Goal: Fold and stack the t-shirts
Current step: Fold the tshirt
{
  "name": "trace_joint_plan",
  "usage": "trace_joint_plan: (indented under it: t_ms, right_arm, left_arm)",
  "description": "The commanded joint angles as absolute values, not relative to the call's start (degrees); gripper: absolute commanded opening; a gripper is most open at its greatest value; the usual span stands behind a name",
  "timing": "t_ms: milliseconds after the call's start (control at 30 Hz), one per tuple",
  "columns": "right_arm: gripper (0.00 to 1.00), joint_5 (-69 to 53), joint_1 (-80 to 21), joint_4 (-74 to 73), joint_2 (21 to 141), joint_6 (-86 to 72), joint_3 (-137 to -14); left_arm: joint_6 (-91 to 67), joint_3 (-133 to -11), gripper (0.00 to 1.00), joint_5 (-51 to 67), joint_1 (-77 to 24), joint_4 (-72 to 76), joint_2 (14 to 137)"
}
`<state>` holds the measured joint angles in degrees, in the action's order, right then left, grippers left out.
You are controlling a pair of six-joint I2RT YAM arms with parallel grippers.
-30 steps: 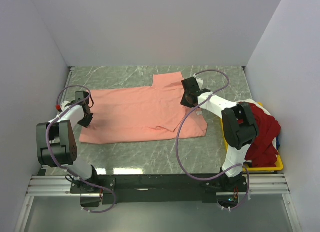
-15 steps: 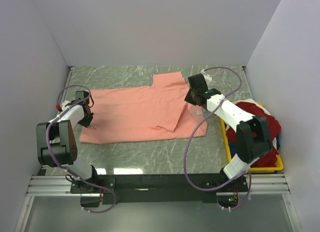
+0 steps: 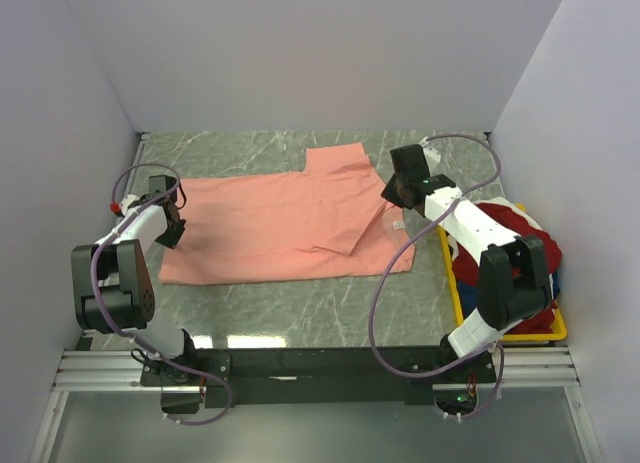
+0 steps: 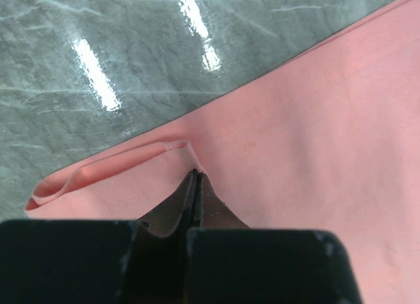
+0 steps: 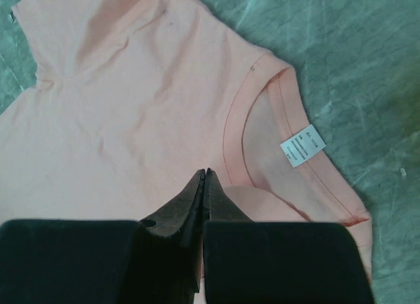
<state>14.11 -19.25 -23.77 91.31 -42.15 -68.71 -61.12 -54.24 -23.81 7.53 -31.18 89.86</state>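
Salmon-pink t-shirt (image 3: 270,223), spread on the tabletop (image 3: 240,153), collar (image 5: 259,100) rightward. Left gripper (image 4: 195,176) at its puckered hem (image 4: 111,167), jaws pressed together; right gripper (image 5: 204,176) above the collar, jaws likewise pressed together. Deep red t-shirt (image 3: 547,251) heaped in yellow bin (image 3: 556,329).

A grey-green marbled surface (image 3: 250,153) filled the middle of the frame, boxed in by plain pale walls: a back wall (image 3: 320,53) across the top, a left wall (image 3: 50,133) and a right wall (image 3: 590,133). Bright light patches (image 3: 250,340) gleamed near its lower edge, above a metal rail (image 3: 100,371) along the bottom.
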Motion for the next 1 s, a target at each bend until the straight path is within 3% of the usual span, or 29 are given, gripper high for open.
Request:
trace_joint_plan:
  t_ms: [0,967]
  right_arm:
    - [0.00,15.29,-17.32,-23.64,91.32,-42.80,-69.43]
    - [0.00,12.13,-13.89,-21.80,97.64,-41.48,-70.75]
  left_arm:
    - [-60.29,-56.69,0.01,-24.00,7.91,-31.64,88.77]
    - [-59.94,-58.53,0.01,-23.29,8.79,-31.29,91.76]
